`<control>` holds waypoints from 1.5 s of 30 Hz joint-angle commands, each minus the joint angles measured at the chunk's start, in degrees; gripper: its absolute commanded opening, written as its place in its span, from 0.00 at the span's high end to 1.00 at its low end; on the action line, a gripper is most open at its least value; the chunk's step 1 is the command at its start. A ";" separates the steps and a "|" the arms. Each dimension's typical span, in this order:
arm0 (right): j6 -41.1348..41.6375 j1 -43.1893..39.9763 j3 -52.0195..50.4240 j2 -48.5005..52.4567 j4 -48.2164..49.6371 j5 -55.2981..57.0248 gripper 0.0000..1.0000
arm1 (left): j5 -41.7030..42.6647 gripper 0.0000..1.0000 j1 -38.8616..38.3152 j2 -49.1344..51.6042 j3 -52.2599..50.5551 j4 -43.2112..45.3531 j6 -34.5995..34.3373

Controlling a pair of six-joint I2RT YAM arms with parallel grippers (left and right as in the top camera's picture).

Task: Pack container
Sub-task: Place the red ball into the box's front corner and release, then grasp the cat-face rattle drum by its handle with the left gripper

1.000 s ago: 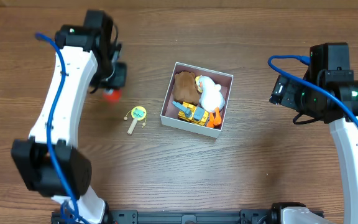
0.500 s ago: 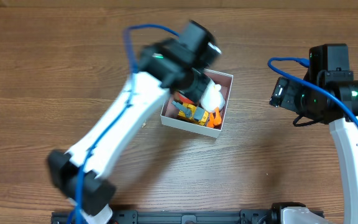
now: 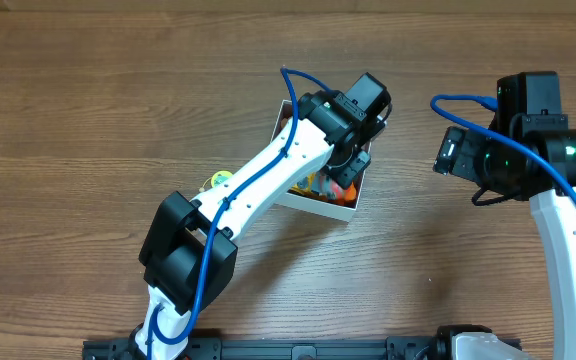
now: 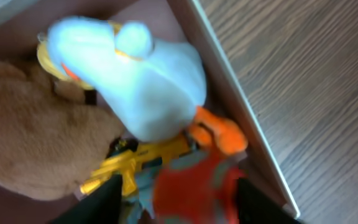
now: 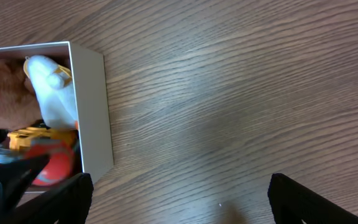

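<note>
The container [image 3: 313, 203] is a white square box with a mauve inside, at the table's middle. It also shows in the left wrist view [image 4: 229, 106] and the right wrist view [image 5: 92, 112]. It holds a white plush duck [image 4: 148, 93], a brown plush [image 4: 30, 137] and a yellow toy vehicle [image 4: 135, 162]. My left gripper [image 3: 351, 168] hangs over the box's right part, opening to release a red toy [image 4: 194, 190] with blue-grey bits, just above the other toys. My right gripper [image 5: 179, 211] is open and empty over bare wood, right of the box.
A yellow rattle toy [image 3: 218, 181] lies on the table left of the box, partly under my left arm. The left arm crosses over the box from the lower left. The right arm stands at the right edge.
My left arm has swung from the table's left side across to the box, carrying the red toy over the box's right part. The right arm has not moved.
</note>
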 commanded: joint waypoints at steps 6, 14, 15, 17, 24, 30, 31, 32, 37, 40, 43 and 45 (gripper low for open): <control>-0.42 -0.33 0.17 -0.24 0.13 0.59 0.07 | -0.46 0.85 -0.22 -4.87 3.10 -5.38 1.44; -0.42 -0.33 0.17 -0.24 0.13 0.59 0.07 | 1.57 0.96 -0.33 -4.83 1.31 -5.33 1.42; -0.42 -0.33 0.17 -0.24 0.13 0.59 0.07 | 1.57 0.96 -0.39 -4.83 0.87 -4.92 1.42; -0.42 -0.33 0.17 -0.24 0.11 0.59 0.07 | -0.04 0.96 -0.37 -4.83 0.04 -5.11 1.20; -1.70 -0.33 0.17 -0.24 -1.16 0.57 0.07 | -6.14 0.89 2.75 -5.01 -0.04 -11.02 -1.95; -1.70 -0.33 0.17 -0.24 -0.74 0.57 0.05 | -16.09 0.74 8.22 -6.08 -0.04 -20.52 -9.49; -1.70 -0.33 0.17 -0.24 -0.70 0.57 0.03 | -16.70 0.74 9.53 -6.25 -0.04 -21.79 -9.86; -1.68 -0.33 0.17 -0.24 -0.68 0.57 0.03 | -16.70 0.73 10.97 -6.49 -0.04 -22.93 -9.99; -1.66 -0.33 0.17 -0.24 -0.66 0.55 0.02 | -7.23 0.66 18.43 -6.62 -1.79 -23.41 -7.48; -1.66 -0.33 0.17 -0.24 -0.44 0.55 0.02 | -5.29 0.63 20.26 -6.60 -6.32 -19.67 -5.46; -1.68 -0.33 0.17 -0.24 -0.44 0.57 0.02 | -5.29 0.61 20.76 -6.60 -12.44 -16.09 -5.38; -1.70 -0.33 0.17 -0.24 -0.46 0.59 0.01 | -5.33 0.62 20.85 -6.60 -16.59 -13.81 -5.40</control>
